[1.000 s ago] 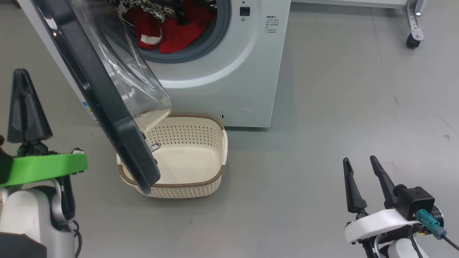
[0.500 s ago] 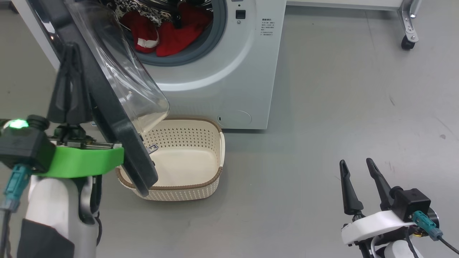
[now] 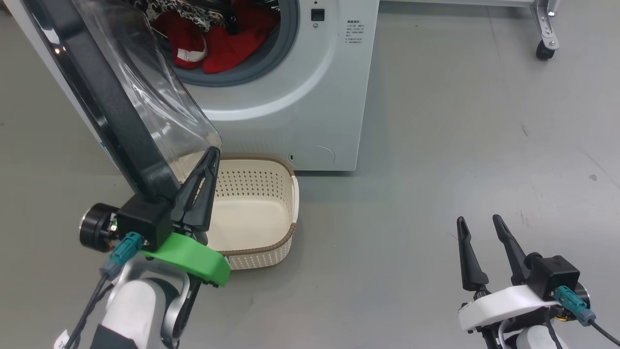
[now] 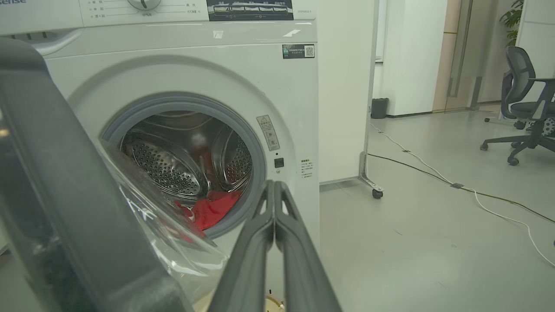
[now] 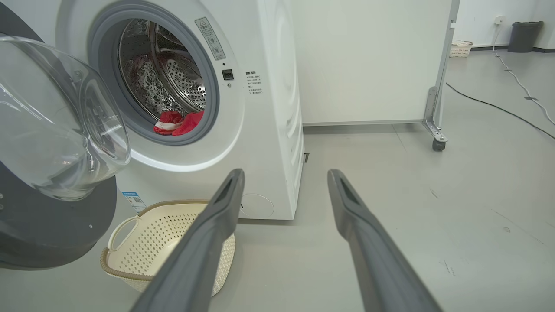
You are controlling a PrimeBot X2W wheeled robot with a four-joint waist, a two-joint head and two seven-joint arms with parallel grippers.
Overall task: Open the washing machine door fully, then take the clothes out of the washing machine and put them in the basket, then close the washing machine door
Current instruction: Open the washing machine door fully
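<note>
Head view: washing machine door [image 3: 97, 92] half open over the basket [image 3: 286, 237]. The left gripper [image 3: 211, 154] is clenched, empty, beside its lower rim [image 3: 152, 179] — push the rim, not the glass [image 3: 160, 106].
Left wrist view: clothes [image 4: 214, 208] inside the washing machine [image 4: 195, 69].
Right wrist view: right gripper [image 5: 286, 173] released — idle.

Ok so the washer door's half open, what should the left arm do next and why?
Probably push the shut left gripper leftward against the inner side of the washing machine door to swing it wider. The door is only partly open and overhangs the basket, the red clothes lie in the drum, and the gripper sits right beside the glass bowl.
</note>
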